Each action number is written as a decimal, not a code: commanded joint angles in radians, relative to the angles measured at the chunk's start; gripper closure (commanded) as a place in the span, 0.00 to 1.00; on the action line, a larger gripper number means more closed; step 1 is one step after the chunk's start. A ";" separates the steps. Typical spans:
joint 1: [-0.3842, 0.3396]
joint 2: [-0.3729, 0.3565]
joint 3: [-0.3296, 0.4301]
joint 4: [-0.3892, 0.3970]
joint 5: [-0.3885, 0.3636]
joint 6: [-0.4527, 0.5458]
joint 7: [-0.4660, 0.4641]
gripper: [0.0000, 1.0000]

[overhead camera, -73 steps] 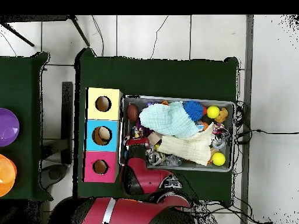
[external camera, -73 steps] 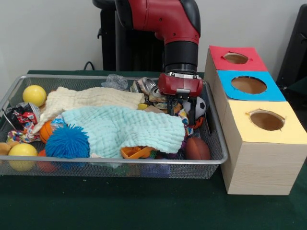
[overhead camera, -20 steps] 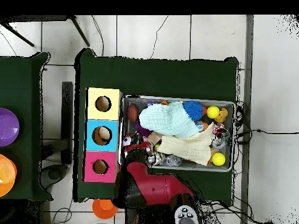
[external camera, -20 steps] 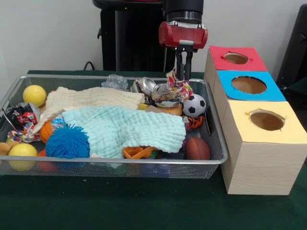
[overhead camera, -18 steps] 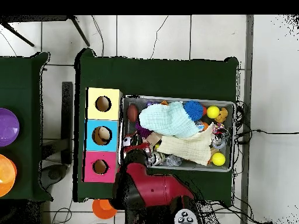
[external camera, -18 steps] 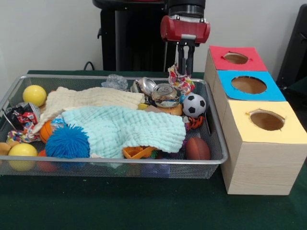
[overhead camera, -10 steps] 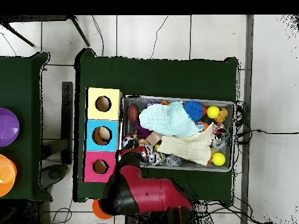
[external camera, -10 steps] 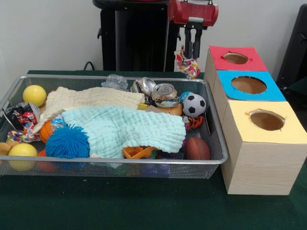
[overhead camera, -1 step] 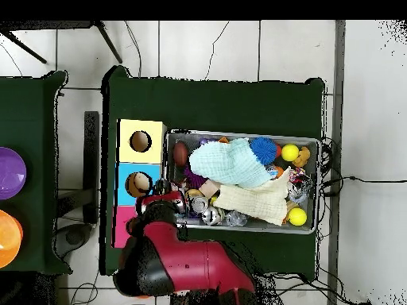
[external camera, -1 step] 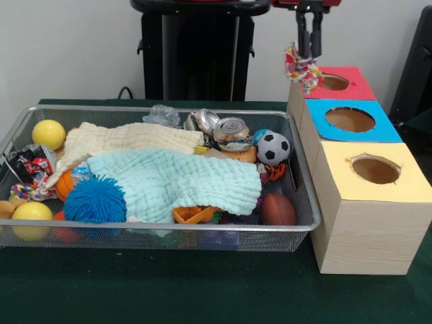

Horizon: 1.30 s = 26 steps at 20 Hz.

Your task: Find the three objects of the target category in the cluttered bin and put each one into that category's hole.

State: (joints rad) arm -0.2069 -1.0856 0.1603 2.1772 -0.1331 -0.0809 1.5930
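A dark green cloth covers the table (external camera, -1 step: 202, 297), with a plain pale wall behind and, seen from overhead, a light tiled floor (overhead camera, -1 step: 207, 48) around it. The wire-mesh bin (external camera, -1 step: 162, 233) is a long shallow tray of silver metal, packed full. On top lie two crinkled muslin cloths, a mint one (external camera, -1 step: 182, 182) in front and a cream one (external camera, -1 step: 121, 138) behind it. Beside the bin stands a row of three pale wooden boxes, each with a round hole cut through a coloured card top: the yellow box (external camera, -1 step: 371, 202) nearest, the blue box (external camera, -1 step: 351, 121) in the middle, the red box (external camera, -1 step: 337, 82) farthest. In the bin sit a spiky blue rubber ball (external camera, -1 step: 94, 200), two smooth yellow balls (external camera, -1 step: 48, 133) (external camera, -1 step: 30, 214), a brown football-shaped ball (external camera, -1 step: 277, 210), a small black-and-white soccer ball (external camera, -1 step: 274, 148), crushed metal cans (external camera, -1 step: 232, 133) whose labels are too small to read, and a crumpled foil wrapper (external camera, -1 step: 30, 165) at the left end.

The gripper (external camera, -1 step: 309, 48) hangs down from the top edge, its two dark fingers pinching a scrap of multicoloured patterned fabric (external camera, -1 step: 301, 69). The scrap dangles in the air clear of the bin, at the near left edge of the red box, just beside its hole
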 commanded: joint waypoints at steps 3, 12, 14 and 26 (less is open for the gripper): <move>-0.057 -0.018 0.181 0.065 0.078 -0.094 0.369 1.00; 0.034 0.125 0.059 0.000 0.070 -0.287 0.355 1.00; 0.051 0.173 0.033 -0.028 0.079 -0.327 0.342 1.00; 0.079 0.285 -0.026 -0.090 0.113 -0.486 0.305 1.00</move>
State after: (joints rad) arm -0.1341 -0.8725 0.1931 2.1691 -0.0821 -0.4891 1.7074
